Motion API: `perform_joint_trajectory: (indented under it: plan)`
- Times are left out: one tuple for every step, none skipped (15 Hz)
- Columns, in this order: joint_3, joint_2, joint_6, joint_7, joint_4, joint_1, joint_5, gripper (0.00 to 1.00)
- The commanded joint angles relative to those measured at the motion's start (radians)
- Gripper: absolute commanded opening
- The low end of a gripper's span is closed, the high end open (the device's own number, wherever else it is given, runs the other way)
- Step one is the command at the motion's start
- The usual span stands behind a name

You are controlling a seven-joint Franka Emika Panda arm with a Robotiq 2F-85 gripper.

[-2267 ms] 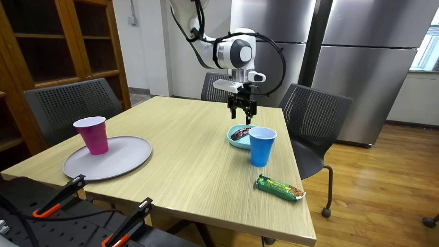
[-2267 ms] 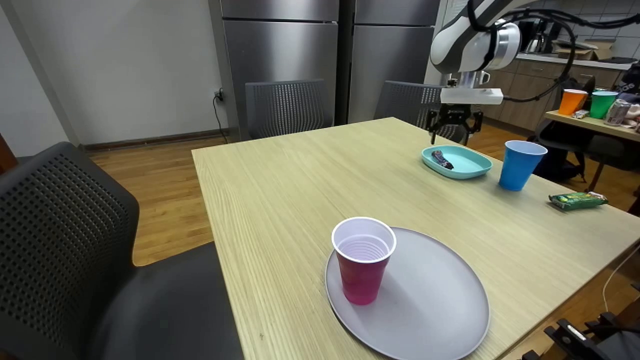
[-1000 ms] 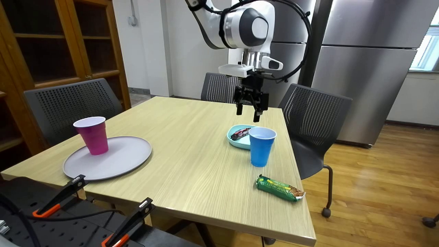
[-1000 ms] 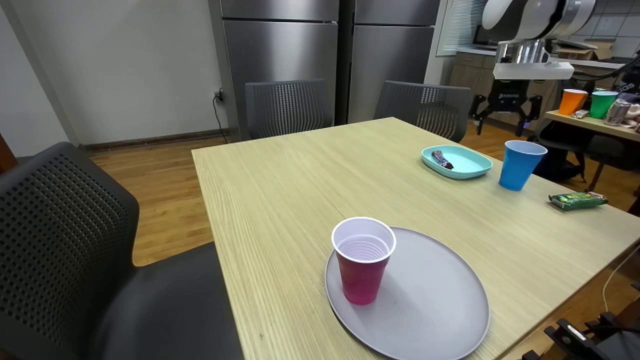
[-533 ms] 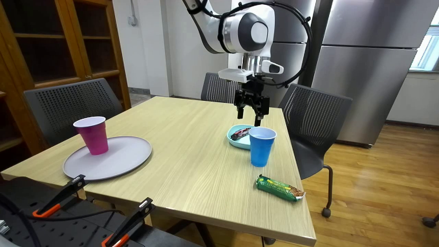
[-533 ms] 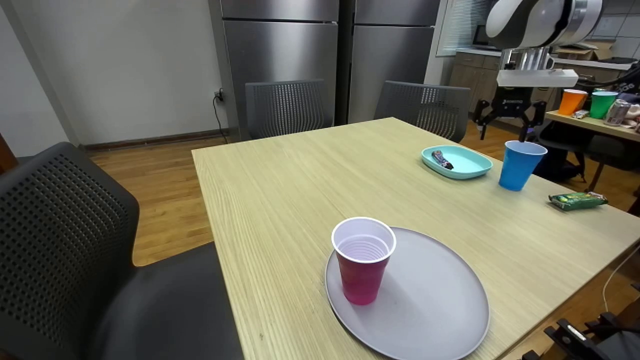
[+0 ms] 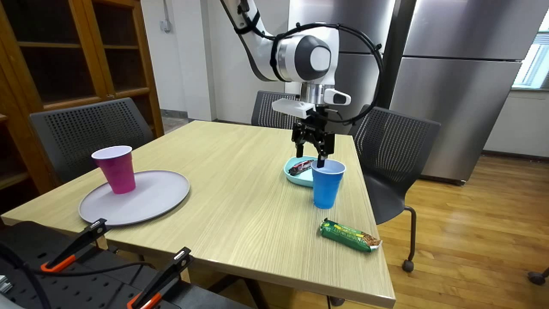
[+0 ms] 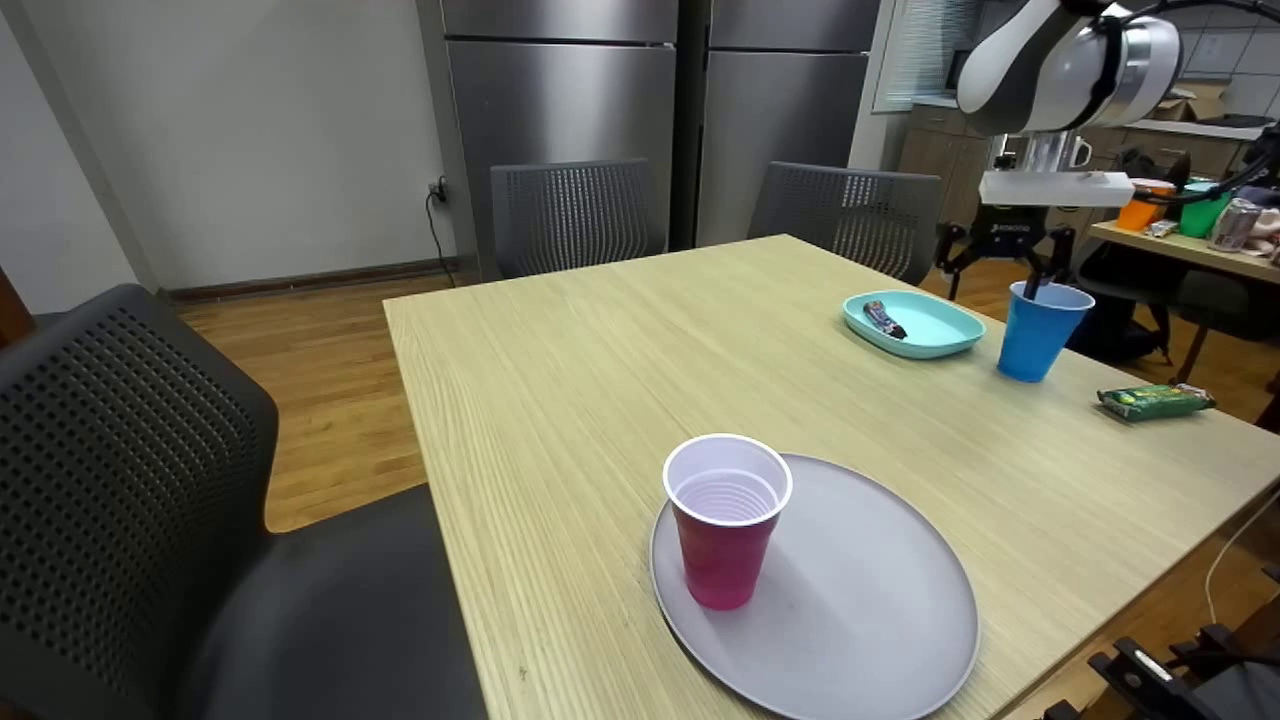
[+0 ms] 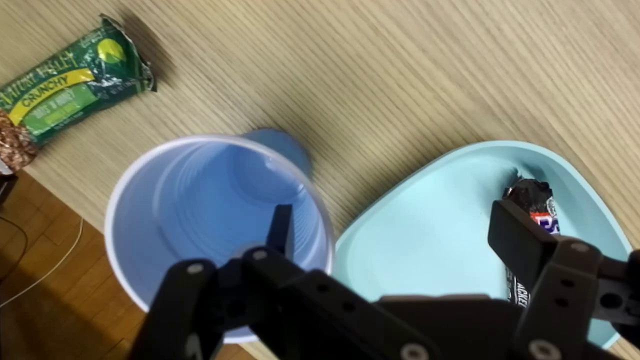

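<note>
Jaws: stood wide apart!
Blue cup: apparently straddled, one finger hung at its mouth!
Rim: likely needed pinching next.

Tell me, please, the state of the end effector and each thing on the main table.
Blue cup: upright, nothing seen inside
End effector: open, gripping nothing, one side at the blue cup's mouth
Pink cup: upright, nothing seen inside
Gray plate: face up, under the pink cup
Turquoise dish: face up, holding the dark snack bar
Dark snack bar: wrapped, lying down
Green snack bar: wrapped, lying down
</note>
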Motion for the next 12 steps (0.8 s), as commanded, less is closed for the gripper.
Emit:
perform_joint_trajectory:
  plan:
    - [0.021,0.026,0.015,-0.026,0.025,-0.018,0.011,1.00]
    - [0.019,0.027,0.018,-0.023,0.023,-0.014,0.008,0.75]
    - [0.019,0.027,0.025,-0.022,0.019,-0.013,0.007,0.74]
    - [0.020,0.026,0.028,-0.024,0.018,-0.014,0.007,0.68]
    - [0.021,0.026,0.028,-0.024,0.018,-0.015,0.008,0.58]
    - [0.020,0.024,0.030,-0.024,0.017,-0.015,0.008,0.51]
    - [0.020,0.023,0.031,-0.024,0.016,-0.015,0.007,0.42]
    - [0.019,0.023,0.031,-0.023,0.015,-0.014,0.006,0.35]
    - [0.019,0.022,0.032,-0.023,0.014,-0.013,0.006,0.27]
    - [0.018,0.020,0.031,-0.023,0.013,-0.013,0.005,0.20]
    - [0.021,0.020,0.020,-0.027,0.015,-0.016,0.008,0.11]
    - [0.021,0.019,0.020,-0.027,0.014,-0.017,0.009,0.05]
